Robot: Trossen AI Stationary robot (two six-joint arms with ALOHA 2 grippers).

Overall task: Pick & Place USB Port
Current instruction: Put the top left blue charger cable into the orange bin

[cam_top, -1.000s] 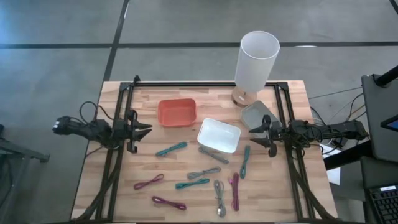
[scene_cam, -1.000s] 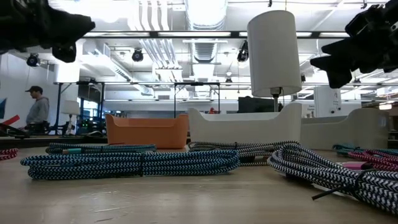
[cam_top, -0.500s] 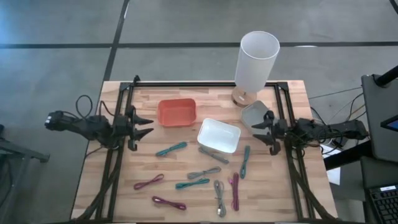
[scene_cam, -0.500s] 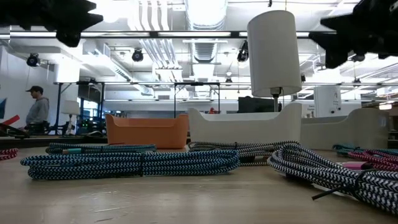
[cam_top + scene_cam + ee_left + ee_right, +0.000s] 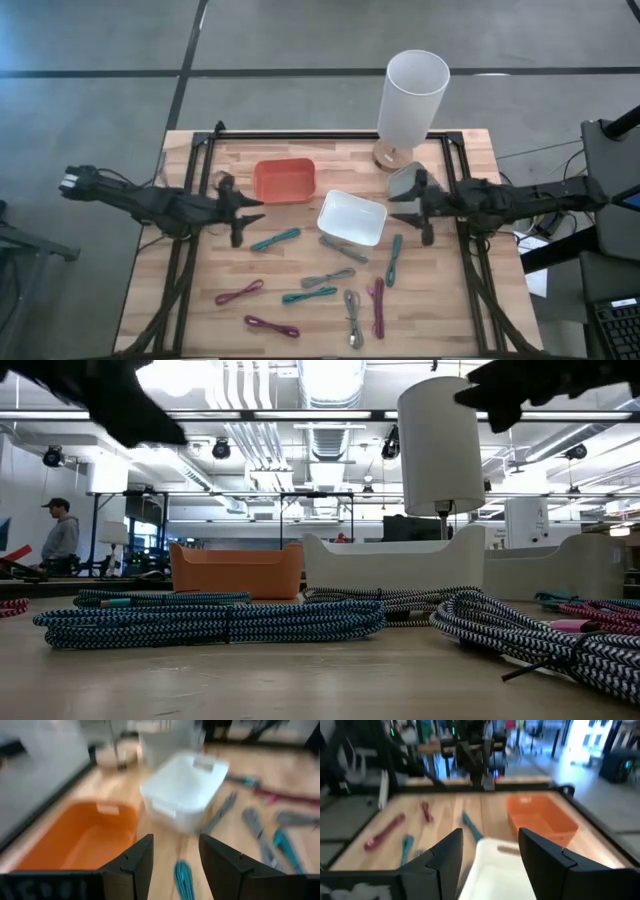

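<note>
Both of my arms have swung inward over the desk (image 5: 450,310): my left tool (image 5: 243,212) now hangs spread and empty beside the orange bin (image 5: 284,181), my right tool (image 5: 408,209) spread and empty beside the white bin (image 5: 352,217). USB cables lie scattered nearer me, the closest teal cable (image 5: 275,240) just beside my left tool.

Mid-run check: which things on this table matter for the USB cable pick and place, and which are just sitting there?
In play:
- coiled cables, e.g. teal cable nearest the left gripper
- orange bin
- white bin
- right gripper, open, beside the white bin

Lying about:
- white lamp at the table's back edge
- grey bin by the lamp's base
</note>
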